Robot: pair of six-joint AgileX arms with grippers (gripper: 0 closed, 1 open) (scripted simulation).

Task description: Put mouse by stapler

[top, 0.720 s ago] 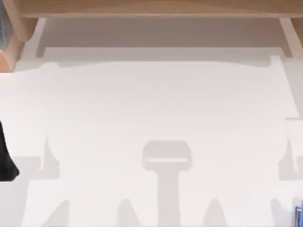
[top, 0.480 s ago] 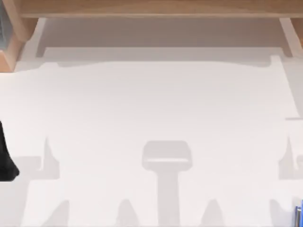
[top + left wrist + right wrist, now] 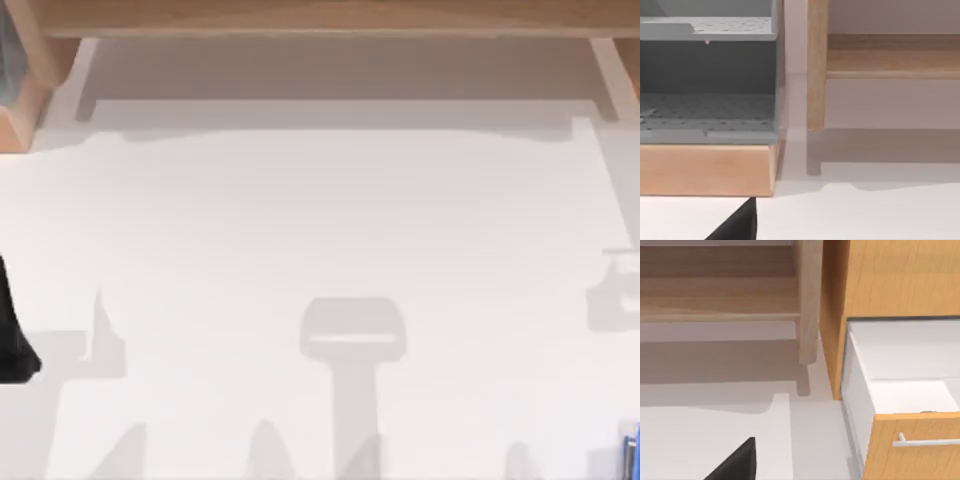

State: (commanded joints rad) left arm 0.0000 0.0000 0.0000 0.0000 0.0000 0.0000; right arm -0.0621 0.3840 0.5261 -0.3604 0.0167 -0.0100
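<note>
Two task things: we cannot tell where the mouse or the stapler lies.
Blue sliver [image 3: 633, 455]: a thin blue object sits at the table's near right corner in the top view, cut by the frame; we cannot tell what it is.
Dark shape [image 3: 14, 330]: a black form stands at the left edge of the top view, also cut by the frame; we cannot tell whether it is an object or part of our left arm.
Left gripper: we cannot tell how far open it is or whether it has hold of anything. A black wedge [image 3: 737, 225] at the edge of the left wrist view is too little to judge from.
Right gripper: again we cannot tell its opening or any hold. A like black tip [image 3: 737, 462] shows in the right wrist view.
Table [image 3: 320, 220]: white, crossed by soft grey shadows [image 3: 352, 330] along its near side.
Wooden shelf [image 3: 320, 15]: runs along the far side of the table, raised on a wooden post [image 3: 816, 60].
Grey tray [image 3: 707, 107]: a perforated two-level rack, resting on a wooden base [image 3: 705, 170], just beside that post.
Cabinet [image 3: 900, 275]: wooden, standing just beside the shelf's other post [image 3: 807, 300].
Drawer [image 3: 905, 390]: pulled open, white inside, with a pale bar handle [image 3: 927, 442] on its wooden front.
</note>
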